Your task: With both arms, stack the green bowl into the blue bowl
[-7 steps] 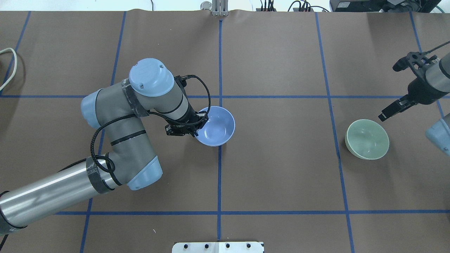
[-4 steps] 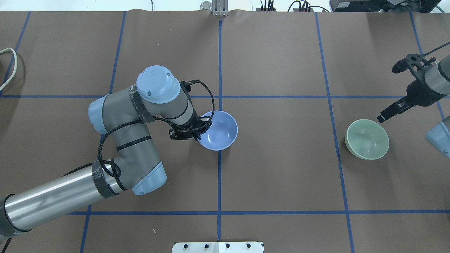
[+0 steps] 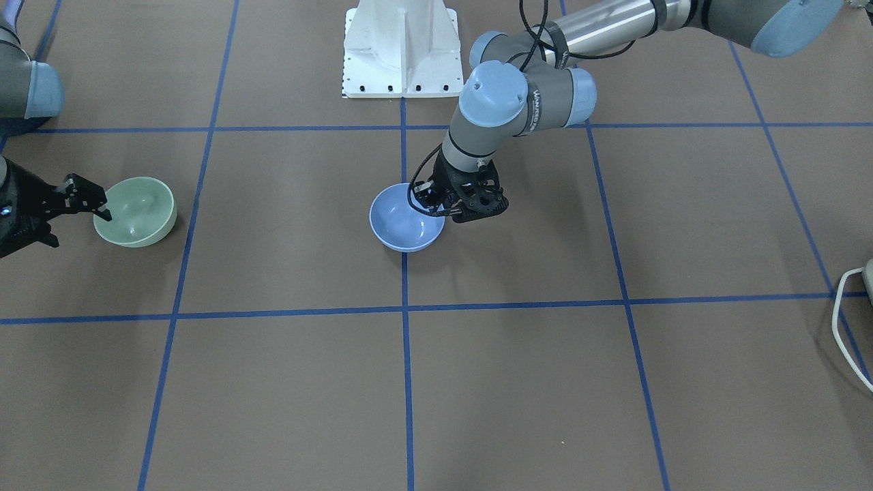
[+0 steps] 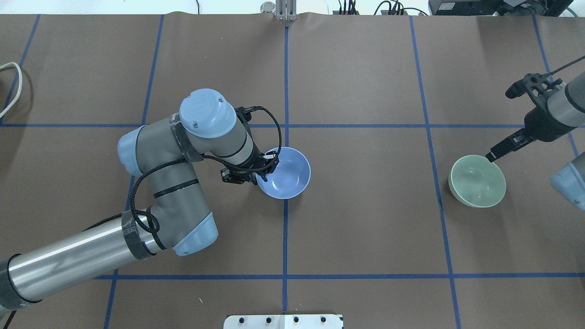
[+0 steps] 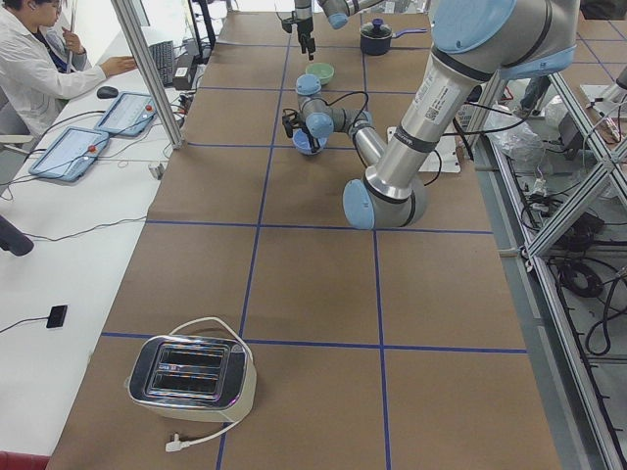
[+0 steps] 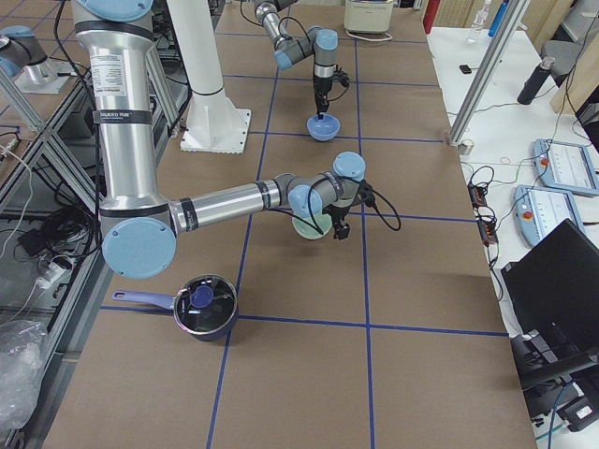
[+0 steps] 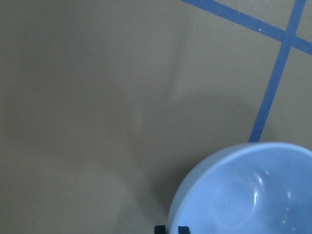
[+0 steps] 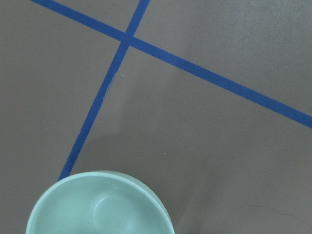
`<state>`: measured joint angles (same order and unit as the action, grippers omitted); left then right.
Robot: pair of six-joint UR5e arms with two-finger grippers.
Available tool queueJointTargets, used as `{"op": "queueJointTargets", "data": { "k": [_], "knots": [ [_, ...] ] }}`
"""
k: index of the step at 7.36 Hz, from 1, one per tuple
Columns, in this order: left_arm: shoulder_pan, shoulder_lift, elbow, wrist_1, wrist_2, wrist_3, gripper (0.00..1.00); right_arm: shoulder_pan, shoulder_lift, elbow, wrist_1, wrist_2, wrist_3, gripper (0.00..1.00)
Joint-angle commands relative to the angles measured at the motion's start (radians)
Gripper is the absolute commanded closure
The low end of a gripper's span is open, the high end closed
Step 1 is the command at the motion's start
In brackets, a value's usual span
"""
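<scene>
**Claws at two bowl rims, the bowls well apart**

We list the parts by size. The table (image 4: 365, 228) is brown, crossed by blue tape lines (image 4: 285, 237). The left arm (image 4: 160, 183) bends in toward the centre, and the right arm (image 4: 564, 107) enters at the table's right end. The blue bowl (image 4: 285, 173) sits on the central line. We cannot tell whether it rests on the surface or hangs just above it. The green bowl (image 4: 477, 181) stands upright on the table, well apart to the right. The left claw (image 4: 266, 165) is opening at the blue bowl's rim, one finger inside and one outside. The right claw (image 4: 500, 124) is spread wide, with one finger (image 4: 496, 153) at the green bowl's far rim. We cannot tell whether that finger touches the rim.

Risks, in our judgement:
- Both bowls are glossy, so a pinch on one thin rim may let a bowl swing or slip.
- If the right claw comes down off-line, its finger could push the green bowl away instead of straddling the rim.

Between the bowls we see only tape lines, so a carry has a free path. A pot (image 6: 204, 309) stands beyond the green bowl, toward the table's right end.
</scene>
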<state>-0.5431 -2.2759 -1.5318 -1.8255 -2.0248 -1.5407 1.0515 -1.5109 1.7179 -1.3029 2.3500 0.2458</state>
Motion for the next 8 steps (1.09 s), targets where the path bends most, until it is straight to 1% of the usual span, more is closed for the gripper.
{"op": "queueJointTargets", "data": {
  "k": [1,2,3,4,6,7,8],
  "knots": [
    [-0.007,0.001,-0.019,-0.011,0.001,0.029,0.09,-0.002,0.000,-0.003,0.001,-0.002,0.000,0.03],
    [-0.030,0.004,-0.030,-0.006,-0.012,0.060,0.06,-0.004,-0.002,-0.004,0.001,-0.002,0.000,0.09],
    [-0.070,0.009,-0.051,0.005,-0.046,0.080,0.05,-0.010,-0.011,-0.004,0.001,-0.003,-0.002,0.16],
    [-0.125,0.009,-0.056,0.014,-0.117,0.111,0.04,-0.028,-0.021,-0.006,0.001,-0.006,0.000,0.19],
    [-0.217,0.007,-0.059,0.040,-0.193,0.174,0.04,-0.071,-0.038,-0.008,0.002,-0.012,-0.005,0.19],
    [-0.254,0.007,-0.059,0.060,-0.225,0.209,0.04,-0.089,-0.051,-0.009,0.023,-0.021,-0.008,0.19],
    [-0.270,0.007,-0.057,0.064,-0.233,0.230,0.04,-0.097,-0.069,-0.047,0.101,-0.029,-0.005,0.21]
  ]
}}
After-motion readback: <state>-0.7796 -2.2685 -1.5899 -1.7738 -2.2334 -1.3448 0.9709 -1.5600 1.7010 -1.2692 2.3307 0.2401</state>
